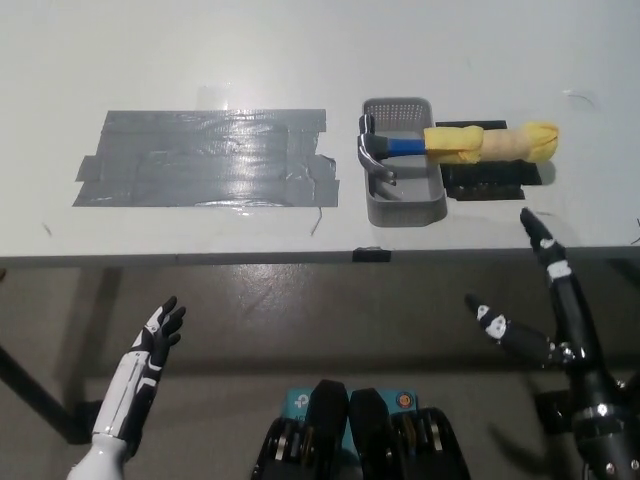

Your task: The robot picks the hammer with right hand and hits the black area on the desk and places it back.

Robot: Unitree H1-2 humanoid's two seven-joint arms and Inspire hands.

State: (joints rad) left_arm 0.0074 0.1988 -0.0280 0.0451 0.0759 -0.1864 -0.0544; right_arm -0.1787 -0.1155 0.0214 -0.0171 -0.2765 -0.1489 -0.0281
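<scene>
A pale, smooth counter [300, 50] fills the upper frame above a grey floor. Glossy grey tape patch [205, 157] sits centre-left. The blue-necked, yellow-wrapped steel hammer [470, 145] lies across a grey perforated plastic tray [402, 205]. White left hand [160, 330] lower left and black right hand [530, 300] lower right are spread open, empty.

A white desk [300, 60] fills the far half of the view, its near edge running straight across from left to right. Below that edge lies a dull grey-brown floor [300, 310]. A dark desk leg [35, 400] slants at the near left. Soft light glares on the desktop.
</scene>
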